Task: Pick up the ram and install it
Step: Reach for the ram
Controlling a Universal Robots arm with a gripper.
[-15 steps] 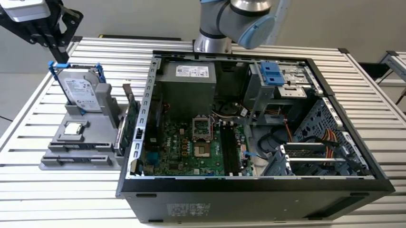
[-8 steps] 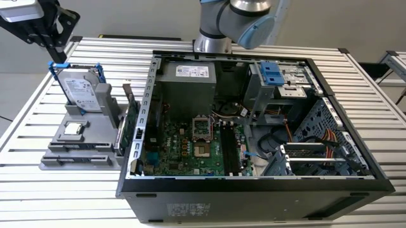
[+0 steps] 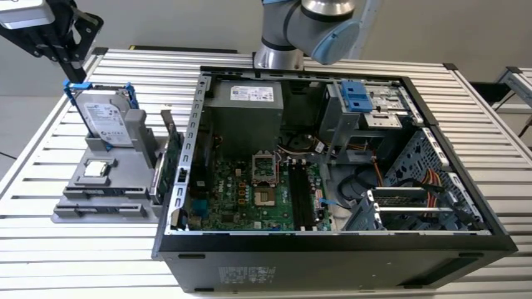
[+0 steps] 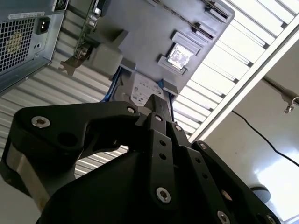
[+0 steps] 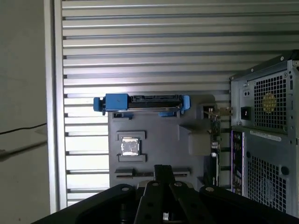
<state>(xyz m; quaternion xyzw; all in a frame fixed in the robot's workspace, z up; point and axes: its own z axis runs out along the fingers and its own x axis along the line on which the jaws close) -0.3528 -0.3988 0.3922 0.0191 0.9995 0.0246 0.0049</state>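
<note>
My black gripper (image 3: 74,70) hangs at the exterior view's upper left, just above the blue handle of the hard drive (image 3: 108,121). Its fingers are pressed together with nothing between them, and both wrist views show the joined fingertips (image 4: 156,101) (image 5: 163,169). The ram (image 3: 159,179) looks like a thin dark stick standing on edge in the long slotted supports at the front of the grey parts holder (image 3: 75,208). It lies well forward and right of the gripper. The motherboard's memory slots (image 3: 301,196) run crosswise inside the open case.
The holder also carries a small silver CPU chip (image 3: 98,167) (image 5: 130,146), and a green expansion card (image 5: 215,140) stands at its edge. The open black computer case (image 3: 332,246) takes up the middle of the slatted metal table (image 3: 66,261). The arm's base (image 3: 278,56) stands behind the case.
</note>
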